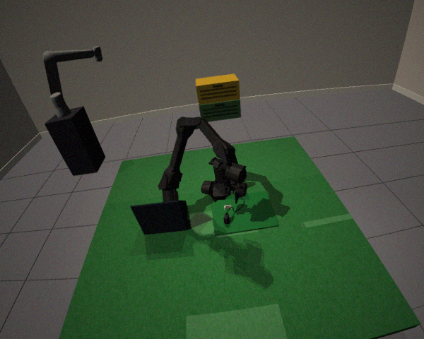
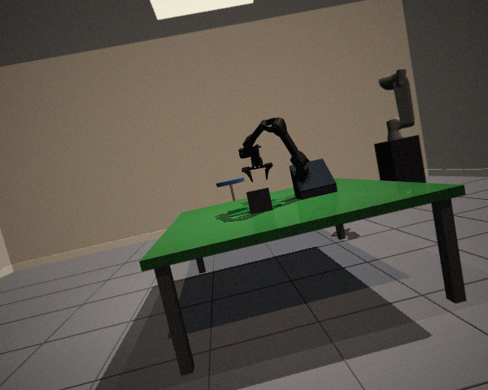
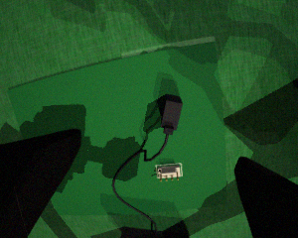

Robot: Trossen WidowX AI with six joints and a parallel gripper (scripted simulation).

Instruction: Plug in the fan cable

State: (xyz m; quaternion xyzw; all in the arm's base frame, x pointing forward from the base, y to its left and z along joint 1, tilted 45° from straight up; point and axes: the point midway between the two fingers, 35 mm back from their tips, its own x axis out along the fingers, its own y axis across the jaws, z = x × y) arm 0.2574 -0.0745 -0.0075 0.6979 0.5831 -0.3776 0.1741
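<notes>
My gripper (image 1: 225,200) (image 2: 259,180) (image 3: 160,152) is open and empty. It points down and hangs above the board (image 1: 249,224) (image 3: 201,144). The dark plug (image 1: 226,218) (image 3: 172,115) is off the header, above it in the wrist view, with its cable end toward the header. The pale four-pin header (image 1: 227,206) (image 3: 169,172) is empty on the board. The thin black cable (image 3: 114,181) curves from the plug to the bottom edge of the wrist view. The dark fan (image 2: 259,201) stands at the board's edge. My arm hides it in the top view.
The arm's dark blue base block (image 1: 162,217) (image 2: 315,178) stands on the green table (image 1: 150,292) (image 2: 362,201) beside the board. Away from the table are another arm on a dark pedestal (image 1: 75,142) (image 2: 399,159), a yellow and green box (image 1: 218,91) and a blue stool (image 2: 230,182).
</notes>
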